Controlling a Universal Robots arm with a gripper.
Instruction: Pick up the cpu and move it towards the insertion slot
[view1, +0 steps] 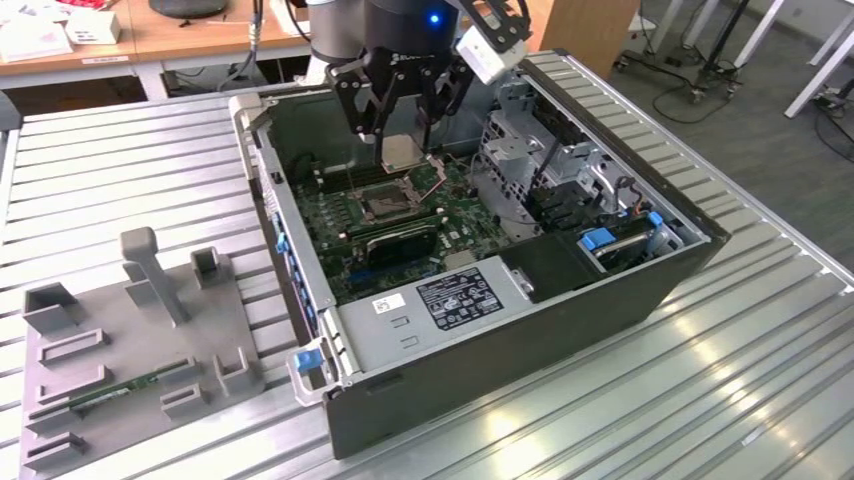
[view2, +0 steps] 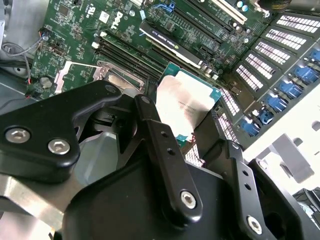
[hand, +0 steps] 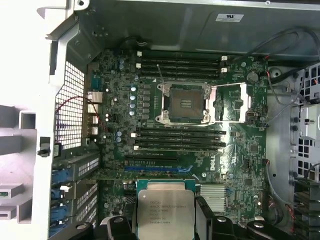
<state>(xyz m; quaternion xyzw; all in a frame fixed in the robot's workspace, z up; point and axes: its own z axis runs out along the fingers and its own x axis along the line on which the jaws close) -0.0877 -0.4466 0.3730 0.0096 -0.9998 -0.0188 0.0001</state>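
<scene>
The cpu (view1: 398, 153) is a flat square chip with a silvery-beige top, and my gripper (view1: 398, 143) is shut on it. It hangs above the motherboard inside the open computer case (view1: 674, 270). In both wrist views the cpu (hand: 165, 210) (view2: 186, 102) sits between the black fingers (hand: 206, 217) (view2: 150, 125). The insertion slot (view1: 383, 203) (hand: 184, 102), a square socket with a silver frame and dark centre, lies open on the green board a short way from the chip. In the second wrist view the slot's silver frame (view2: 117, 79) is partly hidden behind the gripper linkage.
Long black memory slots (hand: 180, 140) flank the socket. A silver power supply (view1: 441, 298) and drive cages (view1: 534, 160) fill the case's other side. On the slatted metal table (view1: 120, 170), at the exterior view's left, a grey fixture plate (view1: 160, 330) holds a green memory stick (view1: 120, 392).
</scene>
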